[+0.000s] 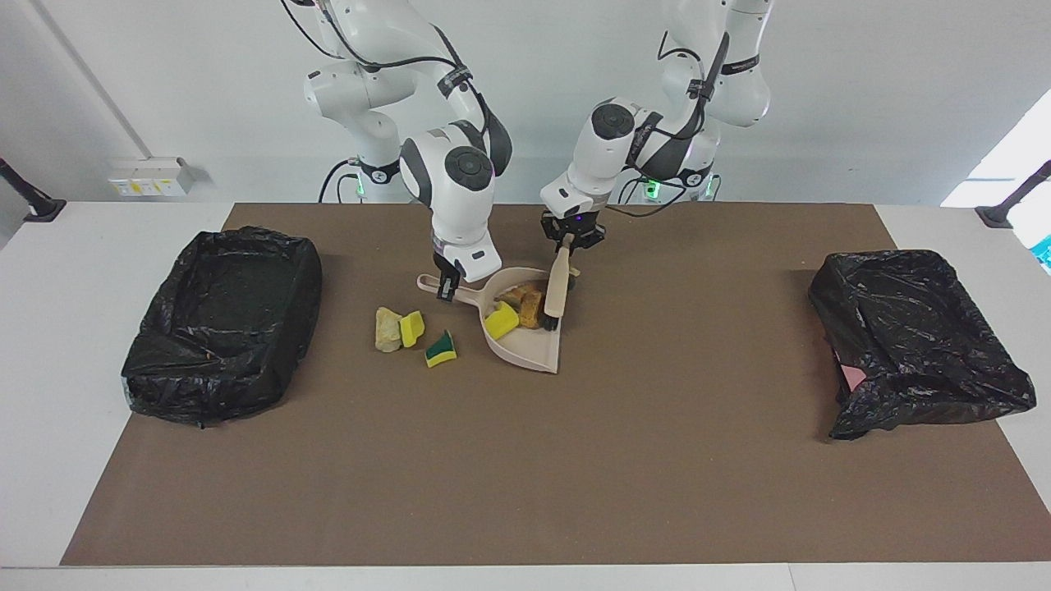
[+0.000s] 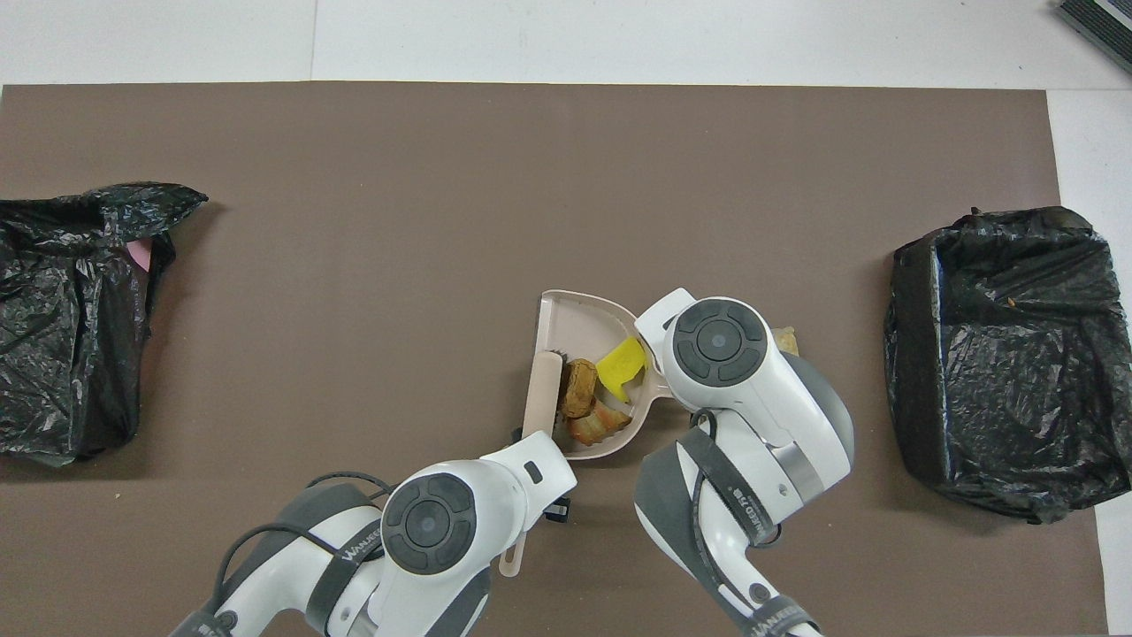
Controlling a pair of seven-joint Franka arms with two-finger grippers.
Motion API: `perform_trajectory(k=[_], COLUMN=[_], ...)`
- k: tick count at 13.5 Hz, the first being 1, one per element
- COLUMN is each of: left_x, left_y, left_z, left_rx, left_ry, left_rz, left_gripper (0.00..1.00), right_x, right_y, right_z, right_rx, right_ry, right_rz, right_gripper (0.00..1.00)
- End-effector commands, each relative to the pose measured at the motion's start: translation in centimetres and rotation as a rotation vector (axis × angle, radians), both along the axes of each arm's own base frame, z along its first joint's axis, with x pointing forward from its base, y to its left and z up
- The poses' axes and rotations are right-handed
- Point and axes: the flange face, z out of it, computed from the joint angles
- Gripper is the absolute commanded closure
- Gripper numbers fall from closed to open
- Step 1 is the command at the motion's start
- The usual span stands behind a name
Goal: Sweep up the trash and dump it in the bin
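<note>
**Three scraps in the dustpan, four on the mat**

Seven pieces of trash are in sight. Three lie in the beige plastic dustpan (image 1: 525, 336): one yellow sponge chunk (image 1: 501, 321) and what look like two orange-brown bread-like pieces (image 1: 528, 301), though they are bunched together and hard to count apart in the facing view; the overhead view shows both of them clearly (image 2: 579, 388). A third bread-like piece lies outside the pan's mouth, behind the brush. The other three lie on the brown mat (image 1: 525, 460) just beside the dustpan, toward the right arm's end of the table: one pale beige lump (image 1: 387, 329), one yellow sponge chunk (image 1: 411, 327) touching it, and one green-backed yellow sponge piece (image 1: 441, 349) a little farther from the robots.

One beige-handled hand brush (image 1: 557, 289) with dark bristles stands tilted at the dustpan's open mouth, its bristle end against the bread pieces. The left gripper (image 1: 569, 238) is clamped on the top of the brush handle. The right gripper (image 1: 447, 287) is closed on the dustpan's handle, holding the pan flat on the mat.

Two bins lined with black plastic bags sit on the table, one at the right arm's end (image 1: 222, 320) and one at the left arm's end (image 1: 915, 341), both well apart from the dustpan. The second one shows a small pink patch at its lower edge.
</note>
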Motion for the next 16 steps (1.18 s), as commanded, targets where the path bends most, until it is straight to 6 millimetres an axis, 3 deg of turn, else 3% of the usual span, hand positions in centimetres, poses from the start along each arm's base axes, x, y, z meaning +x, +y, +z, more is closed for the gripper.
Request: perform_trajectory(k=[1, 3, 6, 8, 10, 12, 14, 16], left_x=[-0.3, 1.4, 5.5, 6.6, 6.8, 7.2, 6.1, 3.6], left_y=[-1.6, -0.7, -0.6, 0.3, 1.8, 5.1, 7.2, 9.3], left_z=[1.1, 3.3, 7.9, 9.1, 8.7, 7.9, 5.6, 2.9], left_rx=[-0.024, -0.05, -0.106, -0.112, -0.033, 0.046, 0.147, 0.211], left_ry=[0.023, 0.01, -0.009, -0.011, 0.02, 0.084, 0.123, 0.148], left_rz=[0.096, 0.164, 0.317, 0.396, 0.393, 0.425, 0.412, 0.397], left_gripper=[1.0, 1.0, 1.0, 1.0, 1.0, 1.0, 1.0, 1.0], right_x=[-0.1, -0.1, -0.1, -0.1, -0.1, -0.1, -0.1, -0.1], right_y=[0.0, 0.0, 0.0, 0.0, -0.1, -0.1, -0.1, -0.1], right_z=[-0.3, -0.3, -0.3, -0.3, -0.4, -0.4, -0.4, -0.4], right_rx=[0.015, 0.015, 0.015, 0.015, 0.014, 0.014, 0.015, 0.015], right_ry=[-0.004, -0.004, -0.004, -0.004, -0.003, -0.003, -0.002, -0.002], right_rz=[-0.024, -0.023, -0.024, -0.023, -0.026, -0.027, -0.022, -0.022], right_gripper=[1.0, 1.0, 1.0, 1.0, 1.0, 1.0, 1.0, 1.0])
